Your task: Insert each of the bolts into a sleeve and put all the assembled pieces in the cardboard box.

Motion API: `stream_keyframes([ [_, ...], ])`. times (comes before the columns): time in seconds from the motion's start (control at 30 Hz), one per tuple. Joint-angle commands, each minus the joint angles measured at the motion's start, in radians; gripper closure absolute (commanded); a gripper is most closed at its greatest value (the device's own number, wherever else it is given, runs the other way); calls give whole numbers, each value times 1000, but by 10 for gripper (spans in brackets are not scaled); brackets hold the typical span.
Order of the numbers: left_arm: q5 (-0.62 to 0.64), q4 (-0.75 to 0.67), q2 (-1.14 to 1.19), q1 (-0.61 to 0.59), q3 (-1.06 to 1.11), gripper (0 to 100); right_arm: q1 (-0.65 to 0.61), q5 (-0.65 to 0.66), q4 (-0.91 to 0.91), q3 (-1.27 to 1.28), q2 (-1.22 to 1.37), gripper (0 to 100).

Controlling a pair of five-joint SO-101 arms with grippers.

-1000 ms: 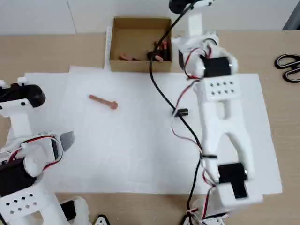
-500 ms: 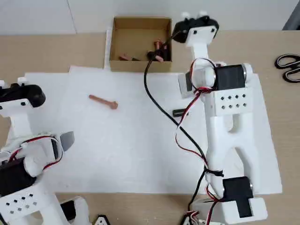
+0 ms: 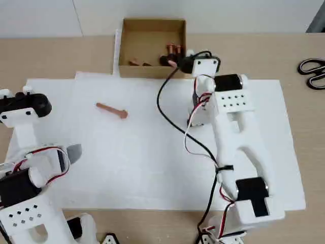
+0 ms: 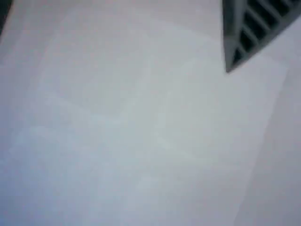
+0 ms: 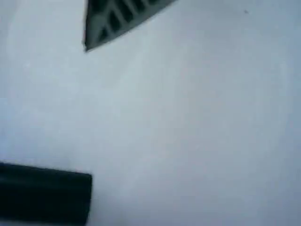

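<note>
High view is showing us one loose bolt (image 3: 111, 110), reddish-brown, lying flat on the white sheet (image 3: 152, 168) on the left arm's side, well apart from both arms. We are seeing a black sleeve (image 5: 44, 197) in the right wrist view, lying on its side on the same sheet, close under that camera and touching nothing else we can make out. We are finding the cardboard box (image 3: 152, 23) sitting open just beyond the sheet's far edge. Several assembled pieces (image 3: 171, 51) are resting inside it, gathered in the near corner on the right arm's side.

We are seeing the right gripper (image 3: 197, 113) hanging over the sheet a little in front of the box, pointing down at the surface, and we cannot tell whether it is open or closed. The left gripper (image 3: 72, 152) is sitting low over the sheet's near left part, close to its own base, and we cannot tell its state either.

A black cable (image 3: 167, 109) is looping across the sheet beside the right arm. Scissors (image 3: 312, 71) are lying on the bare table (image 3: 51, 51), off the sheet, on the right arm's side.
</note>
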Motion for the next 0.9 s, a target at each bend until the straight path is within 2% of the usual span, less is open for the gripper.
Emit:
stream_keyframes([
  [0.0,-6,-23,-15,0,-4,701,7,-48,13,-2,8,707],
  [0.23,-6,-23,-15,0,-5,701,7,-21,28,2,18,708],
  [0.53,-6,-23,-15,0,-5,701,-7,2,-179,-12,19,707],
  [0.67,-6,-23,-15,-3,-5,701,4,210,-153,-8,27,655],
  [0.77,-6,-23,-15,-3,-7,701,1,313,-119,-6,38,609],
  [0.8,-6,-23,-15,-3,-7,701,-1,373,-82,-15,36,603],
  [0.87,-6,-23,-15,-3,-7,701,-13,574,-2,-57,36,601],
])
